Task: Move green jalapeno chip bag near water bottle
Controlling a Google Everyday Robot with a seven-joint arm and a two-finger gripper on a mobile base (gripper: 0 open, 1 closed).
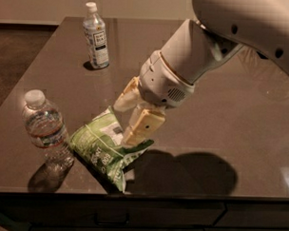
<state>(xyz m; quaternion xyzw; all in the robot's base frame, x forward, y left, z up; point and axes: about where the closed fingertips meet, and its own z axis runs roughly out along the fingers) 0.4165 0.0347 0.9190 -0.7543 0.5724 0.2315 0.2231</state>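
The green jalapeno chip bag [98, 151] lies crumpled on the dark table [230, 115] near the front edge. Its left end is right beside the water bottle [44, 129], which stands upright at the front left. My gripper [123, 124] comes down from the upper right over the bag's right edge. Its two cream fingers [143, 128] stand apart: the lower one rests against the bag's right side and the upper one is above the bag's top corner. The gripper is open and grips nothing.
A taller slim bottle [96, 37] with a white label stands at the back left of the table. The table's front edge runs just below the bag. My arm's shadow falls on the table to the right of the bag.
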